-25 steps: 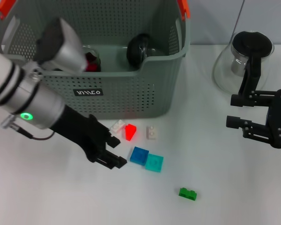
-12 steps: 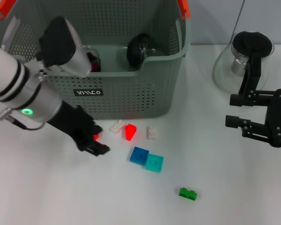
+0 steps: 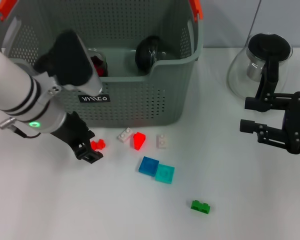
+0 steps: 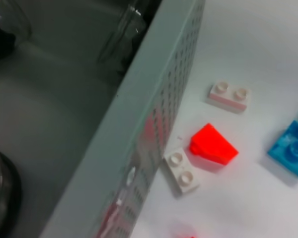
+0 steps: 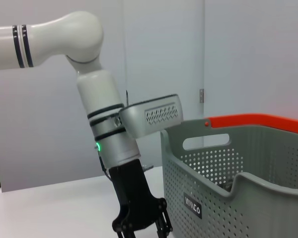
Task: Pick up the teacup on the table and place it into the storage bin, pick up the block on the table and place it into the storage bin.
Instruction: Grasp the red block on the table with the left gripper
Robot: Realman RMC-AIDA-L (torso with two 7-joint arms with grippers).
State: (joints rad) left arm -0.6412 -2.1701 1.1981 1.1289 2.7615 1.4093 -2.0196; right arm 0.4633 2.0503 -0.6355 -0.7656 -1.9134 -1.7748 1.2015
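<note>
While blocks (image 3: 156,170) dot the white table (image 3: 250,200), the storage bin (image 3: 140,100) stands behind.

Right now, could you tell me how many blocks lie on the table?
7: a small red one at the left gripper, two white flanking a red wedge, blue touching teal, green nearest. More may be hidden.
</note>
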